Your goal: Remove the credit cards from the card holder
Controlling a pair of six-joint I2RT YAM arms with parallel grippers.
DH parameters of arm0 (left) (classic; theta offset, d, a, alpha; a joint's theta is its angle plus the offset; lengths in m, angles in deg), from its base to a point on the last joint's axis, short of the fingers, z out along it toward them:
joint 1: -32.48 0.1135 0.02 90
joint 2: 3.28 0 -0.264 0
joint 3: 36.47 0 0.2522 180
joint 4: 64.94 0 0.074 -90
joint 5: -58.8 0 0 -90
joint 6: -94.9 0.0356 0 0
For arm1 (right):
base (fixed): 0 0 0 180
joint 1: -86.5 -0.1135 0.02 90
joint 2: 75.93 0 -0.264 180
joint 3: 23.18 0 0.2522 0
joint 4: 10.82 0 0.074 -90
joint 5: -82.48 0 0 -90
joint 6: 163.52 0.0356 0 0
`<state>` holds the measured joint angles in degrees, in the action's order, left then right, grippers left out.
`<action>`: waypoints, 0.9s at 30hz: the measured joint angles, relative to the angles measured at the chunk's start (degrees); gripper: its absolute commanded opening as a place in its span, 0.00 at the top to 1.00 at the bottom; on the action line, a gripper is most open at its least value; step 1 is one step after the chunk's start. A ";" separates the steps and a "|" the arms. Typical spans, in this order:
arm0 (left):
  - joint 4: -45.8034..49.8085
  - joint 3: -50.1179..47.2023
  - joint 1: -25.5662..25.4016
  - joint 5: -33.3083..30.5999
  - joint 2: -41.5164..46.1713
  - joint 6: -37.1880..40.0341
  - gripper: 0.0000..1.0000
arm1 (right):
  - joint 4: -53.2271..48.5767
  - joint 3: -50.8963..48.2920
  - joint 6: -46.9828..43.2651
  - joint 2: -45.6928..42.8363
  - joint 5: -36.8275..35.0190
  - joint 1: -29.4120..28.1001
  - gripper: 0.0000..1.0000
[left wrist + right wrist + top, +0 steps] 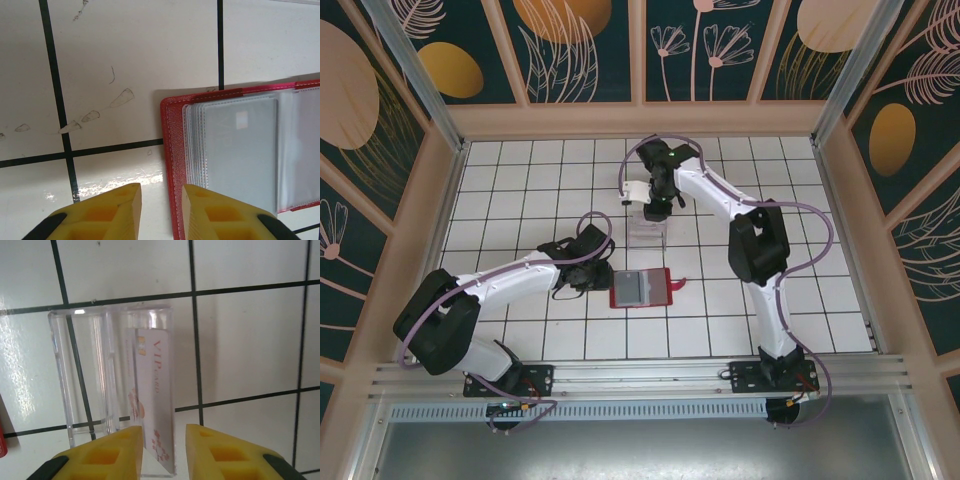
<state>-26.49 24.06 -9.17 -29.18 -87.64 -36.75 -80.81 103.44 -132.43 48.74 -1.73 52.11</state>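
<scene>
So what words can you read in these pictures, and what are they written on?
"VIP": reddish letters on the white plastic card in the clear plastic tray.
The smaller line next to "VIP" on that card is too blurred to read.
No writing can be made out on the red folding card holder or on the pale grey card in its clear pocket.
</scene>
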 measured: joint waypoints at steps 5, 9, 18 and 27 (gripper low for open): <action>-0.44 0.00 0.00 -0.02 0.00 0.00 0.71 | 4.48 -4.68 8.09 -4.92 0.15 -0.11 0.64; -1.14 0.00 0.02 -0.63 0.00 0.00 0.71 | 8.59 -8.70 19.71 -8.26 0.07 -0.20 0.66; -3.87 2.21 0.81 -0.85 -2.40 0.09 0.71 | 17.79 -22.03 52.70 -14.88 -0.13 -3.04 0.72; -5.60 2.64 5.05 1.36 -2.82 1.14 0.71 | 21.53 -34.88 78.58 -25.42 -0.50 -5.88 0.76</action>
<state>-32.08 26.70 -4.12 -27.82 -90.46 -35.61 -59.28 68.56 -53.85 23.32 -2.24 46.23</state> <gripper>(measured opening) 0.292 0.236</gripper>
